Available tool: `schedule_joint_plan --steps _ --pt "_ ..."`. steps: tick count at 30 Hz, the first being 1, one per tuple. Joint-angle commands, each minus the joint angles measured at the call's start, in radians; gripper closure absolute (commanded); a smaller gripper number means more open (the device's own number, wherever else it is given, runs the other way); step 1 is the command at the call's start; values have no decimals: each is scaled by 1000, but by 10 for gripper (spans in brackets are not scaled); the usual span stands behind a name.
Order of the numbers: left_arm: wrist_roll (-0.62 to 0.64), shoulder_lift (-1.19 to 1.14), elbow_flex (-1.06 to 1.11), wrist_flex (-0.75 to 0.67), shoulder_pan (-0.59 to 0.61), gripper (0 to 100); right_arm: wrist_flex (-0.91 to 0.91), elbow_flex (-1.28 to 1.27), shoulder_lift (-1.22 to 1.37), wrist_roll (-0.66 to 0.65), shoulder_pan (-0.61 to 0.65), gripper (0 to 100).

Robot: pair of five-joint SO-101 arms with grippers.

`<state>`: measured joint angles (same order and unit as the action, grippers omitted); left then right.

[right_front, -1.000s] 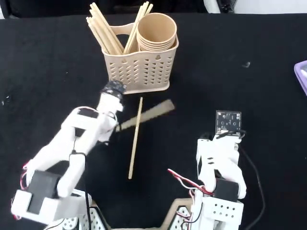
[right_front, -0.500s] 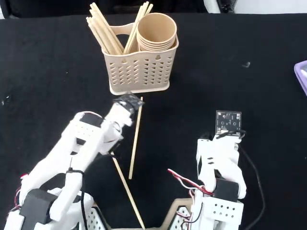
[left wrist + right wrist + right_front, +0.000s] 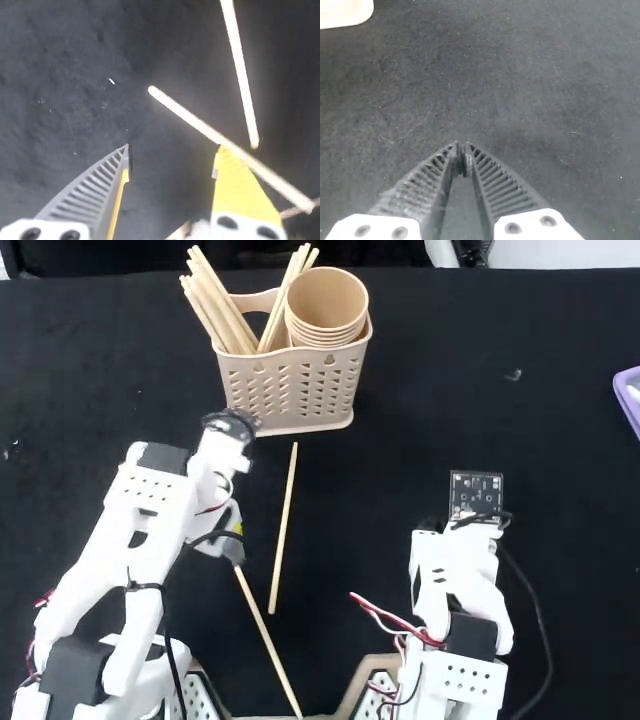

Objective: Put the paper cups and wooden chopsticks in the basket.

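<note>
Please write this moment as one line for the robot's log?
left tool open | right tool shut | near chopstick, far chopstick on table | basket holds cups, chopsticks

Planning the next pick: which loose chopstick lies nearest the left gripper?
The slanted chopstick, its end at the left gripper; the straighter chopstick pointing at the basket lies farther off.

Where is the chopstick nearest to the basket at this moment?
In the high view the chopstick lies flat on the black table, left of centre, pointing from the basket toward the arms, with a slanted chopstick beside its near end.
</note>
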<state>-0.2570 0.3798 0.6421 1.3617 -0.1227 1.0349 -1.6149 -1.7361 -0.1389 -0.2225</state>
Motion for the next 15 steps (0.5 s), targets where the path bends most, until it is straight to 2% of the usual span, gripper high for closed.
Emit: schedule_joint_plan --steps 1,3,5,10,15 --pt "272 17 47 -98 -19 718 -2 2 -25 6 -8 983" --pt "416 17 107 -169 -25 718 0 2 -25 6 -8 983" --pt "502 26 173 -238 -53 718 0 2 -25 6 -8 983" --pt "532 18 280 -325 -156 722 0 2 -25 6 -8 983" --pt "532 21 364 -436 -125 722 0 2 -25 6 -8 983"
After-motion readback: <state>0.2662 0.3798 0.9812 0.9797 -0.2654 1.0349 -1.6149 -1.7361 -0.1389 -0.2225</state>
